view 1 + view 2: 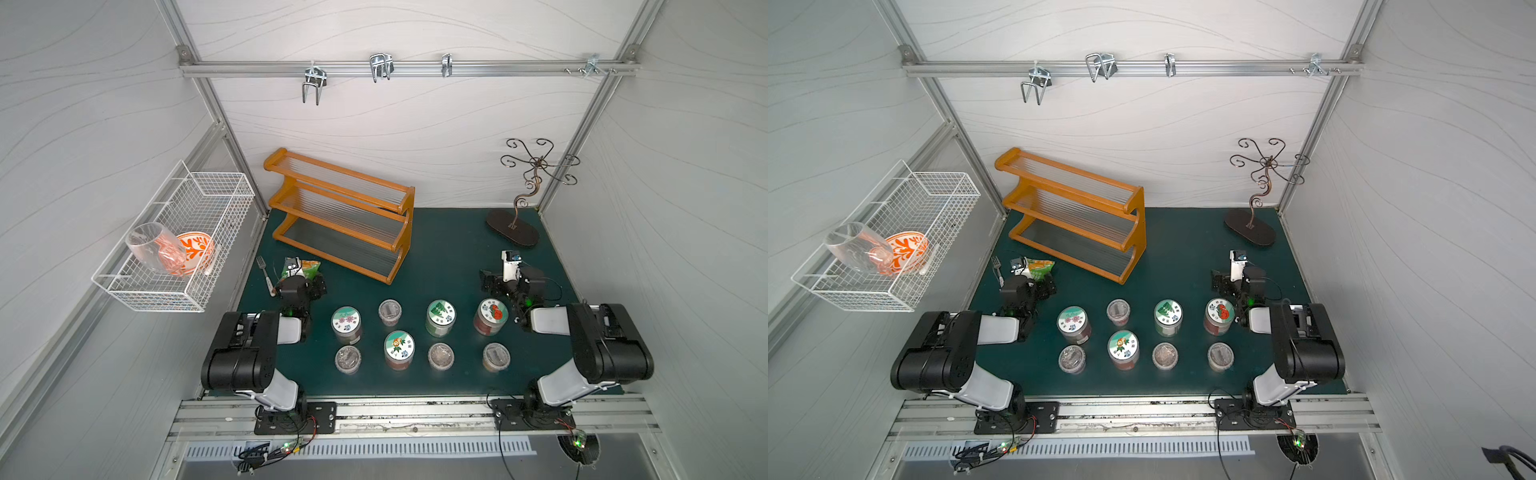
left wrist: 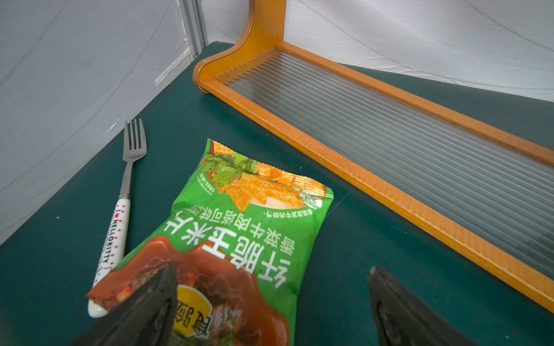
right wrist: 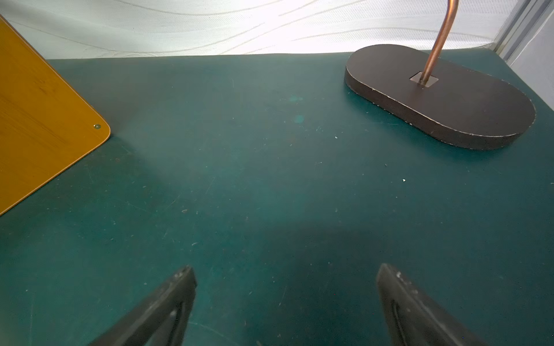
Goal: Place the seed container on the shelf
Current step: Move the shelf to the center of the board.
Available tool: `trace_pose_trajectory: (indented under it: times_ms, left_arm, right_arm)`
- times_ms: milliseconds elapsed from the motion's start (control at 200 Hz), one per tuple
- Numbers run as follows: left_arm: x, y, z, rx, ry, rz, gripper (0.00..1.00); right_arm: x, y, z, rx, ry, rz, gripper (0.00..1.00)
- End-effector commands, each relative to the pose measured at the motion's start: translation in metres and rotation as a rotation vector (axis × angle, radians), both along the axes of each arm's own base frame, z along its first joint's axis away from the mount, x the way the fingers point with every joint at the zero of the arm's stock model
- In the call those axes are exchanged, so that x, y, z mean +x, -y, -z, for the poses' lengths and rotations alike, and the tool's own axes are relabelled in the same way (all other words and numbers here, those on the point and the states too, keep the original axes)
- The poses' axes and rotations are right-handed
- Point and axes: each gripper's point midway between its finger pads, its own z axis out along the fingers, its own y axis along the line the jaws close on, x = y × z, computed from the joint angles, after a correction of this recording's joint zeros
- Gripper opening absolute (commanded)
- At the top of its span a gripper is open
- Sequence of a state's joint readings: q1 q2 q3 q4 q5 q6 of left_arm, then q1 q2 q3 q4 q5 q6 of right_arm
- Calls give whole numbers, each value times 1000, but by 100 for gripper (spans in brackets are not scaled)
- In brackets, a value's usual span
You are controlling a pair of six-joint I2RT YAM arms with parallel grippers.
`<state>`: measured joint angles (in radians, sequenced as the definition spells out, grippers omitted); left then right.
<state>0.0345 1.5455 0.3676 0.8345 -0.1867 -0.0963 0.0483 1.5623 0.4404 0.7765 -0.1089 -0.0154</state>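
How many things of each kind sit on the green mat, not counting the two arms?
Jars with printed lids: 4
Jars with clear lids: 4
Wooden shelf: 1
Snack bag: 1
Fork: 1
Metal hook stand: 1
Total: 12

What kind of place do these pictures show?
Probably a robot test booth, not a real kitchen: aluminium frame, left arm and right arm bolted to a front rail, staged props like the wooden shelf and jars.
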Motion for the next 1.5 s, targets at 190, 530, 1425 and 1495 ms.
trace_pose_trajectory:
  times_ms: [190, 530, 1425, 1495]
  left_arm:
    - [13, 0, -20, 17, 62, 2, 100]
    - [7, -2, -27, 19, 97, -11, 100]
    - [-113, 113, -287, -300, 29, 415, 100]
    - [-126, 119, -293, -295, -6, 465, 100]
  right_arm:
    - [4, -2, 0, -9, -8, 5, 99]
    - [8, 10, -12, 0, -4, 72, 99]
    - [-44, -160, -259, 327, -265, -207, 99]
    - [-42, -184, -262, 299, -262, -231, 99]
